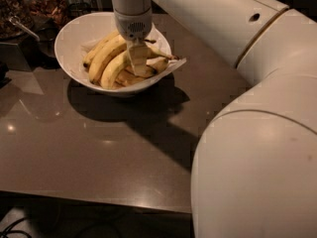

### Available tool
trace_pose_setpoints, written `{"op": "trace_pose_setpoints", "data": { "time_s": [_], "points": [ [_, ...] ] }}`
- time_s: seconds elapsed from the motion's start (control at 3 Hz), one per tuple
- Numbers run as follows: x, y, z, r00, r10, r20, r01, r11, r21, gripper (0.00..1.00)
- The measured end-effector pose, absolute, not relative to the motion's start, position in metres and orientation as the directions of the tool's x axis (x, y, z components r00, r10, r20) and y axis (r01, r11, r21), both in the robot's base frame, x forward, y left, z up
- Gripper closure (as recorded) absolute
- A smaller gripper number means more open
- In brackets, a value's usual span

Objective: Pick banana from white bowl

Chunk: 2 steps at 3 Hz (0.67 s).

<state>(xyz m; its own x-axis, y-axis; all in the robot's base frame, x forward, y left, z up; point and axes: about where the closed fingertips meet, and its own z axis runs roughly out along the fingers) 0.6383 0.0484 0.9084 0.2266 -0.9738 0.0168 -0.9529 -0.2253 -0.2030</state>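
The white bowl (69, 33) stands at the back left of the brown table and holds several yellow bananas on white paper. My gripper (138, 63) reaches straight down into the bowl's right part, among the bananas. The banana (159, 53) with the long thin dark-tipped stem lies right beside the gripper, its stem pointing right toward the rim; most of its body shows to the gripper's left. Two long straighter bananas (105, 57) lie to the gripper's left.
Dark containers with a jar of brown food (47, 4) stand behind the bowl at the back left. My arm's large white links (257, 148) fill the right side. The table's front edge (99, 198) runs along the bottom.
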Motion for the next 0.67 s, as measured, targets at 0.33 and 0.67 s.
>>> {"op": "trace_pose_setpoints", "data": {
  "time_s": [0.33, 0.67],
  "points": [
    [0.6418, 0.0514, 0.9077, 0.229, -0.973, 0.010, -0.950, -0.225, -0.216, 1.00],
    [0.6381, 0.0465, 0.9140, 0.223, -0.975, -0.011, -0.950, -0.215, -0.226, 1.00]
  ]
}}
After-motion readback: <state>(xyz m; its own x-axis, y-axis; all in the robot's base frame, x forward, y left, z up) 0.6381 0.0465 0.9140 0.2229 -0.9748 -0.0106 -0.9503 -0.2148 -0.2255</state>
